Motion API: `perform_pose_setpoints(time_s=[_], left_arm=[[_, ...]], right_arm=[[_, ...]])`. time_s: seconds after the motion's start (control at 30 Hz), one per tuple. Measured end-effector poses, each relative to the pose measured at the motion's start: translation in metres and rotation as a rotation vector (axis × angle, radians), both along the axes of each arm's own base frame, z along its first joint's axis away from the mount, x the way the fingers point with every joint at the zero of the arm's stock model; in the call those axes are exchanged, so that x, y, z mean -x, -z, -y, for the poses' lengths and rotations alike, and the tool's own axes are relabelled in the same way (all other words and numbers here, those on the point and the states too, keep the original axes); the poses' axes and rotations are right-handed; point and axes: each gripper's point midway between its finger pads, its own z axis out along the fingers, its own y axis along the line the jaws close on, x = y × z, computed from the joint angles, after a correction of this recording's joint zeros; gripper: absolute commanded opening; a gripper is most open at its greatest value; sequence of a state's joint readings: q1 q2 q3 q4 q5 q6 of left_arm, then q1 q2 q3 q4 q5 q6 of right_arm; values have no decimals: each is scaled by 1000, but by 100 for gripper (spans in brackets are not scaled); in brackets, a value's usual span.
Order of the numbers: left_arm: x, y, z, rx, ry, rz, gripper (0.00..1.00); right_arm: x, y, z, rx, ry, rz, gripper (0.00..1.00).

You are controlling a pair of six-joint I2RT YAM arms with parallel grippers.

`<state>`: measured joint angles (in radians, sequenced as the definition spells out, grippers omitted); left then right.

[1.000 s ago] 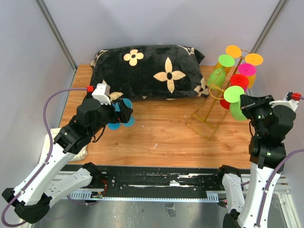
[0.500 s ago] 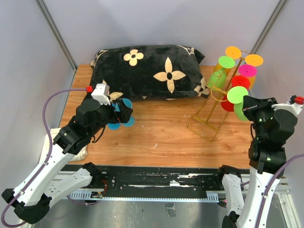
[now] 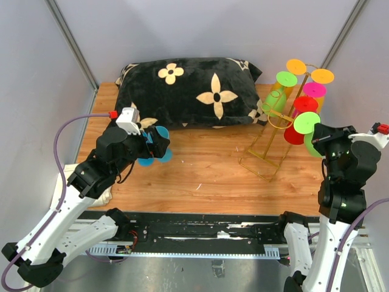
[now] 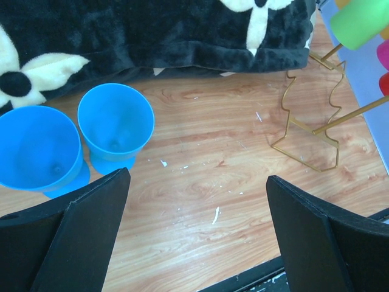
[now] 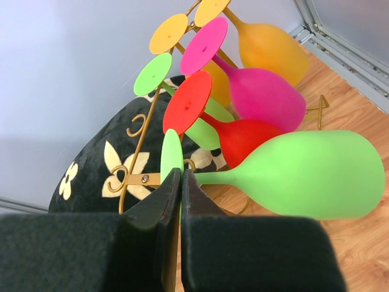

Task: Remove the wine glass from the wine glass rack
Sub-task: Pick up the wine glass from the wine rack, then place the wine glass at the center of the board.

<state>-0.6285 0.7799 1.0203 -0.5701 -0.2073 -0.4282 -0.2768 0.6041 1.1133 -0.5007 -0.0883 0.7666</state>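
On the right side of a wooden table [image 3: 200, 173], the wine glass rack [image 3: 267, 152] stands as a thin gold wire stand, leaning in the overhead view, its wire base resting on the wood. Coloured glasses hang from its arms by their round feet: two orange glasses [image 3: 298, 66] at the far top, a pink glass [image 3: 315, 89], a red glass [image 3: 306, 104] and a green glass [image 3: 285, 79] on the left side of the rack.

The right gripper [image 5: 181, 173] is at the near right of the rack, its two fingers pinched tight on the thin stem of a light green wine glass [image 5: 304, 173]. That glass is upside down in the air, bowl pointing down and disc-shaped foot up. Seen from the wrist, the foot sits just beside one of the rack's gold arms; whether it is free of the hook cannot be told.

Across the far side of the table lies a black plush pillow [image 3: 188, 91] with cream flower shapes.

On the left, the left gripper [image 4: 197, 176] hangs above the table with its fingers spread wide, holding nothing. Just below it and near the pillow's edge, two blue glasses [image 4: 115, 125] stand upright side by side on the wood.
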Motion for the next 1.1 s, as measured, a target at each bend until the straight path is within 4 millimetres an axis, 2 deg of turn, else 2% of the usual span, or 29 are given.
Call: perform_pose_setpoints(time_s=[0.13, 0.37, 0.47, 0.67, 0.9, 1.1], left_arm=[[1, -1, 0, 4, 0, 2, 100], [2, -3, 0, 19, 3, 10, 100], [3, -6, 1, 35, 7, 20, 100], [8, -11, 3, 77, 26, 44, 100], [8, -15, 11, 99, 60, 55, 100], [9, -15, 18, 108, 93, 51, 100]], right_arm=[[7, -5, 1, 30, 11, 15, 1], [33, -30, -6, 111, -2, 74, 1], [40, -37, -21, 124, -73, 98, 1], [54, -42, -68, 104, -319, 126, 1], [94, -64, -96, 178, -448, 120, 1], [103, -47, -123, 159, -631, 82, 1]])
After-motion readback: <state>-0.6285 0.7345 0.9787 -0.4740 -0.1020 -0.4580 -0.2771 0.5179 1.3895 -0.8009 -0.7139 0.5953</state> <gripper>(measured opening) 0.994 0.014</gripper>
